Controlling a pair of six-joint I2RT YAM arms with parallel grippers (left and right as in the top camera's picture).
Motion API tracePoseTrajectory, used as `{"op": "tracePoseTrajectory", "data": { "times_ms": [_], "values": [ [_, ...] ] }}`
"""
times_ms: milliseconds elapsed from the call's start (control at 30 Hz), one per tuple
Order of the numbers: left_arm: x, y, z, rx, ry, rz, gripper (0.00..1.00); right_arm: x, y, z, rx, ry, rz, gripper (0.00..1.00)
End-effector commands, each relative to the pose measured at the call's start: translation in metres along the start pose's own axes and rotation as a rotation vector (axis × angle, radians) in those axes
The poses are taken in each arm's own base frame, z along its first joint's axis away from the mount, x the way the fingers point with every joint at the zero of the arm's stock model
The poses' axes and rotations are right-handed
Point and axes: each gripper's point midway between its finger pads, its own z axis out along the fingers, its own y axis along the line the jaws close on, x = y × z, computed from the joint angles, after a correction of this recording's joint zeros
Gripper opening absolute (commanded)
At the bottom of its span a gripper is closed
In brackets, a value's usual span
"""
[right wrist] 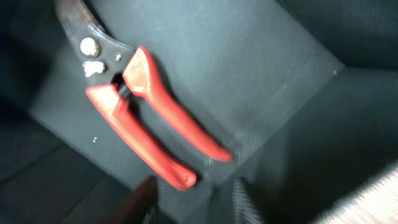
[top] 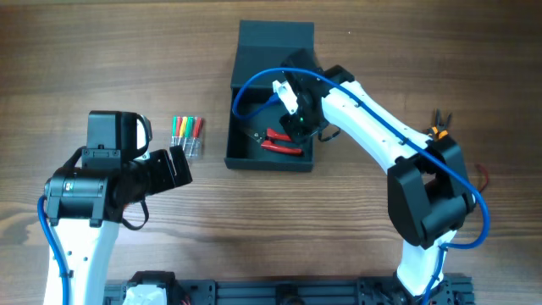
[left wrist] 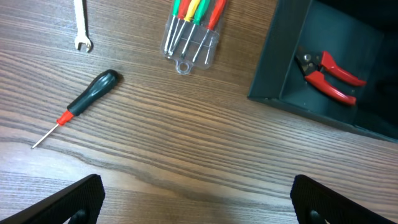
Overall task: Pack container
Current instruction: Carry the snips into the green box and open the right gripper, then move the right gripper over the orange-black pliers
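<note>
now the right claw (right wrist: 196, 202) hangs part-open, empty, inside the container (top: 267, 161) on the tabletop (top: 271, 229), above red pliers (right wrist: 143, 118) near its front wall; left claw (left wrist: 196, 202) gapes wide, empty, over open tabletop.

The right wrist view is soft throughout: the right gripper (right wrist: 198, 208) shows only as two smeared fingers (right wrist: 249, 202) at the bottom edge, their bases cut off. The red-handled pliers (right wrist: 146, 118) lose their nose past the top edge. Overhead, the right arm (top: 373, 119) covers the back right corner of the container (top: 267, 161) and part of the pliers. The left gripper (left wrist: 196, 190) appears in its own view only as two dark fingers (left wrist: 74, 199) at the lower corners. There the wrench (left wrist: 81, 25) and the screwdriver set (left wrist: 193, 31) run off the top edge — the container off the right. Overhead, the set's blades are too small to tell apart.
</note>
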Motion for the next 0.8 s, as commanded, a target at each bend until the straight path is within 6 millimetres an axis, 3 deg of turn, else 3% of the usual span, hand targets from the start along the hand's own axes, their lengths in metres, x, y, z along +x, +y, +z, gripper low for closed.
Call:
{"op": "tracePoseTrajectory", "data": {
  "times_ms": [0,33,167,233,367,433,600,700,767],
  "values": [
    [-0.005,0.0,-0.008,-0.003,-0.036,0.0,1.0,-0.031,0.006,-0.069,-0.003,-0.155,-0.004,0.78],
    [-0.005,0.0,-0.008,-0.003,-0.036,0.0,1.0,-0.033,0.004,-0.081,0.006,-0.173,-0.001,1.0],
    [-0.005,0.0,-0.008,-0.003,-0.035,0.0,1.0,-0.03,-0.035,-0.147,0.153,-0.275,0.264,1.0],
    [-0.004,0.0,-0.008,-0.004,-0.033,-0.001,1.0,-0.014,-0.064,-0.179,0.225,-0.323,0.472,1.0],
    [-0.002,0.001,-0.008,-0.008,-0.023,-0.001,1.0,0.049,-0.125,-0.213,0.339,-0.325,0.956,1.0],
    [-0.001,0.001,-0.008,-0.009,-0.02,-0.001,1.0,0.082,-0.154,-0.215,0.374,-0.282,1.148,1.0],
    [-0.001,0.002,-0.008,-0.01,-0.018,-0.001,1.0,0.123,-0.193,-0.187,0.385,-0.183,1.284,1.0],
    [0.0,0.002,-0.008,-0.01,-0.017,-0.001,1.0,0.142,-0.202,-0.142,0.327,-0.113,1.302,1.0],
    [0.0,0.002,-0.008,-0.01,-0.017,-0.001,1.0,0.151,-0.206,-0.122,0.317,-0.092,1.302,1.0]
  ]
}}
